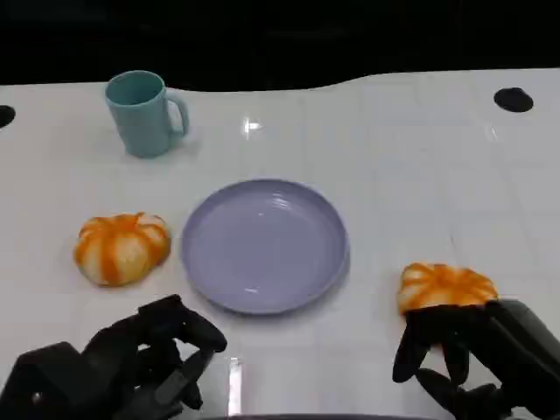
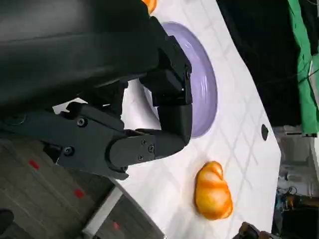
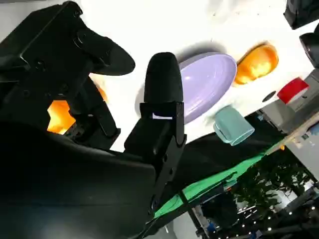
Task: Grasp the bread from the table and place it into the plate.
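Left hand (image 1: 131, 363) idles shut at seven o'clock of the plate (image 1: 265, 245). One bread (image 1: 122, 248) lies at nine; another bread (image 1: 444, 287) at four, right hand (image 1: 472, 354) closed in front of it (likely soft, light). Cup its sides gently.

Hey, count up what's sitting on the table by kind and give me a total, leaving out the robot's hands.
Bread: 2, one left of the plate, one right of it
Plate: 1
Mug: 1
Total: 4
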{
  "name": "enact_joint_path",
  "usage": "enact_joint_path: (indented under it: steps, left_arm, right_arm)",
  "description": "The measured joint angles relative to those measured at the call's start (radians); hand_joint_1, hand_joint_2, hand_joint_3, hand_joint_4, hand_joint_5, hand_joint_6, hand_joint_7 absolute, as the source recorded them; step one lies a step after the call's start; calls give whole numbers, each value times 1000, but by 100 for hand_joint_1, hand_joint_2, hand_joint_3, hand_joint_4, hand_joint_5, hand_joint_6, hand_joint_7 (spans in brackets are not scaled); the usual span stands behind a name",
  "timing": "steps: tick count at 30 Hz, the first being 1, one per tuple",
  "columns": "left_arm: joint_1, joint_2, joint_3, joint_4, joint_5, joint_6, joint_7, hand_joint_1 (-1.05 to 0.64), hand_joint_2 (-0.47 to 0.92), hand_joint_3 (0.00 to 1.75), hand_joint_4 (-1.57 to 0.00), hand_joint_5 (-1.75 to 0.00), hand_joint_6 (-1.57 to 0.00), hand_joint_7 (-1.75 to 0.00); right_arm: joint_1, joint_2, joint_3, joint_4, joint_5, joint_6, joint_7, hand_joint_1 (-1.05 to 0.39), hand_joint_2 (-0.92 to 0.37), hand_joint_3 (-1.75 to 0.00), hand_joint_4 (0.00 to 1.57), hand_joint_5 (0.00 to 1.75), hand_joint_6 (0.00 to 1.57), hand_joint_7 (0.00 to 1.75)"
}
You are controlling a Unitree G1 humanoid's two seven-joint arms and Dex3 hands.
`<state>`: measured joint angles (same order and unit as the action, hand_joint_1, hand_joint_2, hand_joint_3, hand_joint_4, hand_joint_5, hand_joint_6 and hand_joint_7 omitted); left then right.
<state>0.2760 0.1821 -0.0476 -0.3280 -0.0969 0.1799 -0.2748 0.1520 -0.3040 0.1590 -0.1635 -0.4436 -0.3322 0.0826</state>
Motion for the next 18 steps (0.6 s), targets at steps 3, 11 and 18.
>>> enact_joint_path:
  steps: [3, 11, 18]
  left_arm:
    - [0, 0, 1, 0, -1, 0, 0, -41, 92, 47, -62, -175, -57, -135]
    - [0, 0, 3, 3, -1, -8, 0, -43, 92, 47, -63, -175, -58, -135]
    - [3, 0, 5, 6, -1, -12, 0, -42, 92, 47, -63, -175, -58, -135]
  right_arm:
    - [0, 0, 0, -1, 0, 4, 0, -5, -26, -124, 96, 168, 96, 113]
    - [0, 0, 0, -1, 0, 4, 0, -5, -26, -123, 96, 168, 95, 112]
    - [7, 0, 0, -10, 0, 7, 1, -5, -26, -123, 96, 169, 95, 112]
